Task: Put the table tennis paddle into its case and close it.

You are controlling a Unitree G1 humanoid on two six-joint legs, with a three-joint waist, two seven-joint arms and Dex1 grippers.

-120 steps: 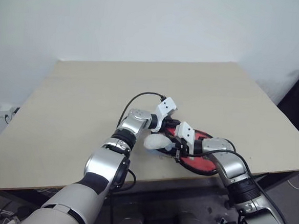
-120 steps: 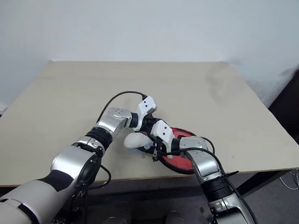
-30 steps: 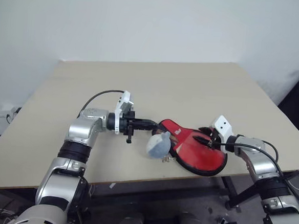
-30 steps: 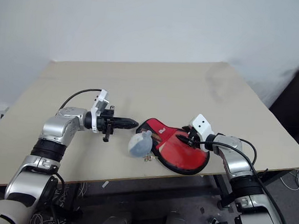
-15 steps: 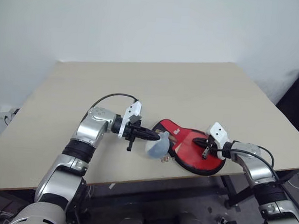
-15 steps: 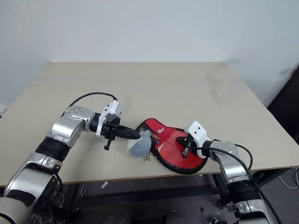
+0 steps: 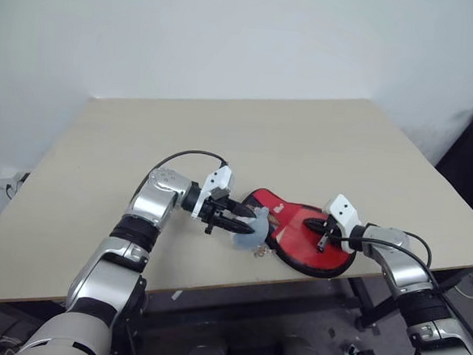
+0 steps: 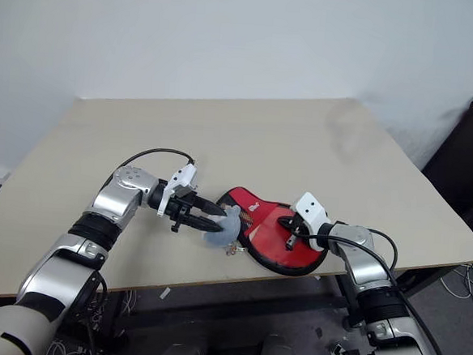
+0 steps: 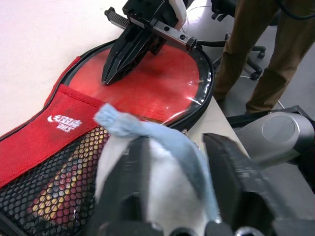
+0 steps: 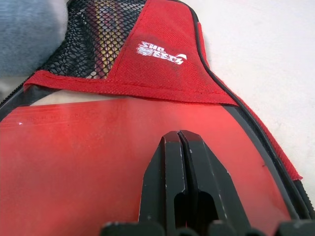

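1. Looking down from my head camera, I am resting my right gripper, fingers pressed together and empty, on the case's clear cover, with the table tennis paddle lying under it inside the case near the table edge.
2. Peering along my left wrist, I am straddling the small grey-blue round piece with my left gripper, fingers spread around it.
3. Watching from my right wrist, I am seeing red rubber under my closed fingertips. I am judging the piece could snag the mesh pocket or block the zip, and the case could slide off.
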